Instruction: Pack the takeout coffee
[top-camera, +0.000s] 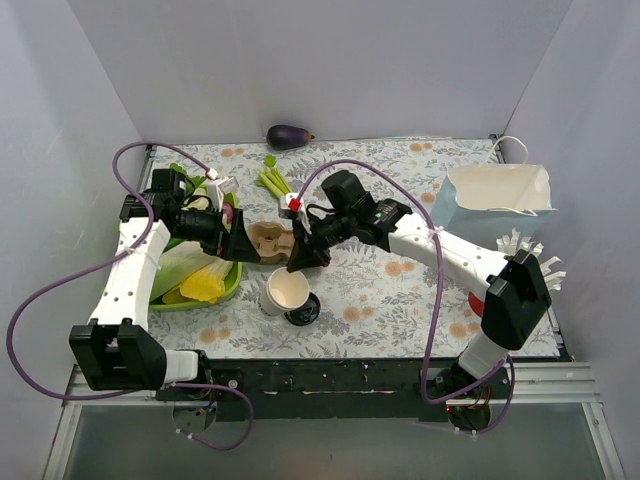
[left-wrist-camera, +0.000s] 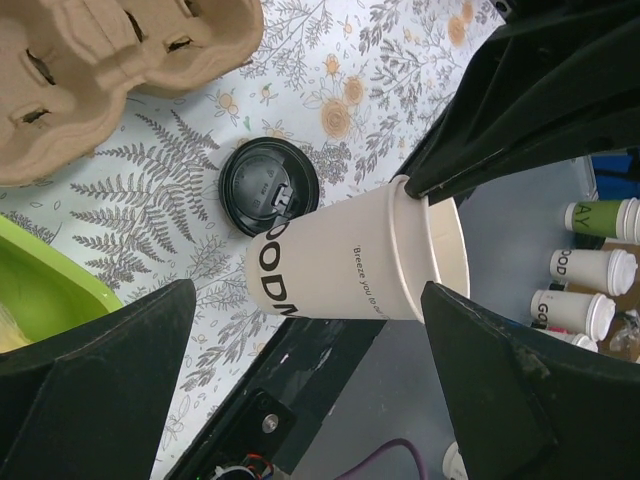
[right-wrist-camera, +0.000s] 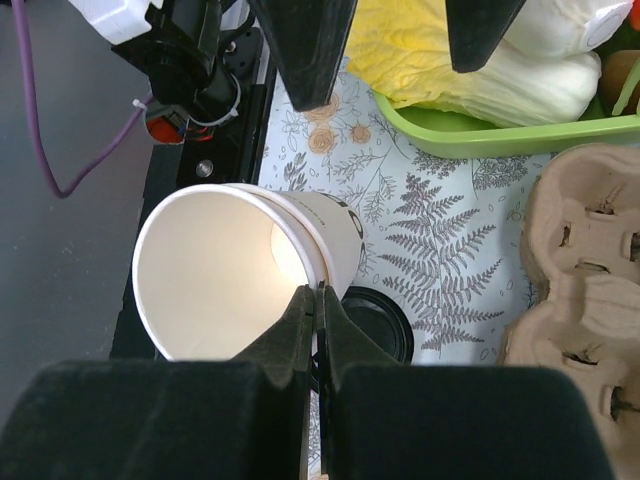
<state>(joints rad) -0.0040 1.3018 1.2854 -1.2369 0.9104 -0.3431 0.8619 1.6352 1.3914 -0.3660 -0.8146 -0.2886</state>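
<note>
Right jaws grip two nested lidless cups (right-wrist-camera: 200, 270); left jaws gape; one loose lid (left-wrist-camera: 268, 187) beside.

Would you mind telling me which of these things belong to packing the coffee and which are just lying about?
Job, likely: two nested paper cups, pinched at the rim by the right gripper; black lid; cardboard carrier; white paper bag.
Lying about: eggplant; green onions; green tray with cabbage.
</note>
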